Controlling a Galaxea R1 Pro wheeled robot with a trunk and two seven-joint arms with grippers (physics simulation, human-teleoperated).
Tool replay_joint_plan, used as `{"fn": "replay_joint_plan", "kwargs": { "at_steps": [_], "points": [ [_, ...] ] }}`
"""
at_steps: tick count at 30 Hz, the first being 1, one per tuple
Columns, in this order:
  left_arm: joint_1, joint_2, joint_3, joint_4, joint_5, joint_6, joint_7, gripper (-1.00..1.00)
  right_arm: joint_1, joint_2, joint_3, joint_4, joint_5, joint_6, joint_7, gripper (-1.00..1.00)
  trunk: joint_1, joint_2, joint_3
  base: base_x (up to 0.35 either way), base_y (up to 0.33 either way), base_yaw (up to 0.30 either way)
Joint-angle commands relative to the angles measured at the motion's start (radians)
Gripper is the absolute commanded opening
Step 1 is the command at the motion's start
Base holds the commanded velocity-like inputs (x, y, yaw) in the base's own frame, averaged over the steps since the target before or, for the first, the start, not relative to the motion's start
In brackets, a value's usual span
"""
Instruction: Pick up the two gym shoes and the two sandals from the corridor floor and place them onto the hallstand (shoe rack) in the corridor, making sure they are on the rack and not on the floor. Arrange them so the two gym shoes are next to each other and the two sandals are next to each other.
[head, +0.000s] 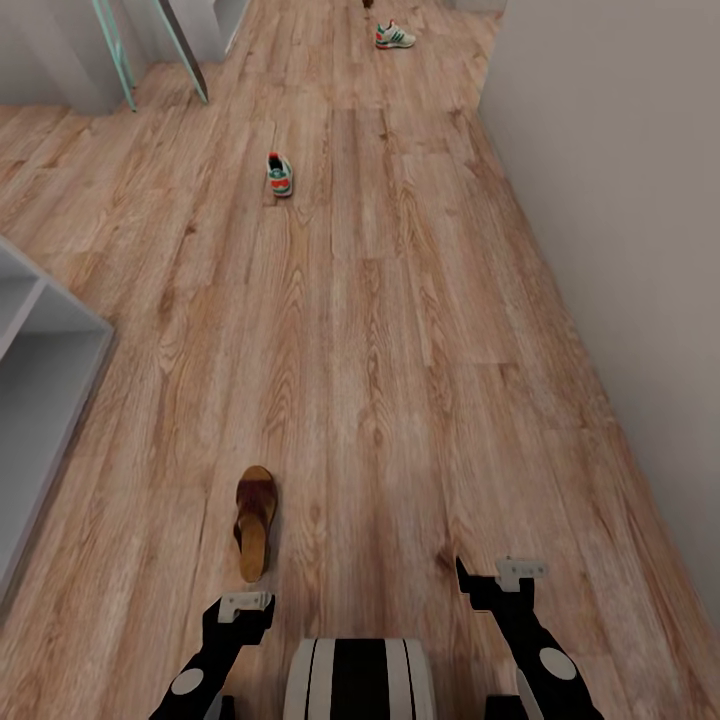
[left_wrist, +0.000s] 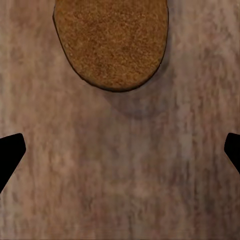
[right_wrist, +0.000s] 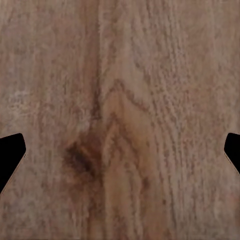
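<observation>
I see one sandal (head: 254, 522) lying on the floor (head: 400, 380) at the lower left of centre of the head view, just ahead of my left tool (head: 245, 603). My right tool (head: 505, 575) hangs over bare floor at the lower right, well apart from the sandal. One shoe (head: 280, 174) lies far ahead, upper left of centre; a second shoe (head: 394, 36) lies beyond it by the top edge. A shelf unit (head: 40, 380) stands along the left edge, a wall (head: 620, 200) along the right.
</observation>
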Motion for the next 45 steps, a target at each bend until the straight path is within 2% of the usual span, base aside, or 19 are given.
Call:
{"fn": "replay_joint_plan", "kwargs": {
  "at_steps": [1,9,41,45],
  "points": [
    [0.000,0.000,0.000,0.000,0.000,-0.003,0.000,1.00,0.000,0.000,0.000,-0.001,-0.001,0.005,-0.001,1.00,0.000,0.000,-0.001,0.212,0.000,0.000],
    [0.000,0.000,0.000,0.001,0.000,-0.003,0.000,1.00,0.000,0.000,0.000,-0.001,-0.001,0.005,-0.001,1.00,0.000,0.000,-0.001,0.225,0.000,0.000],
    [0.000,0.000,0.000,0.001,0.000,-0.003,0.000,1.00,0.000,-0.001,0.000,-0.001,-0.001,0.005,-0.001,1.00,0.000,0.000,-0.001,0.029,0.000,0.000],
    [0.000,0.000,0.000,0.001,0.000,-0.003,0.000,1.00,0.000,-0.001,0.000,-0.001,-0.001,0.005,-0.001,1.00,0.002,-0.001,-0.020,0.000,0.000,0.000]
  ]
}}
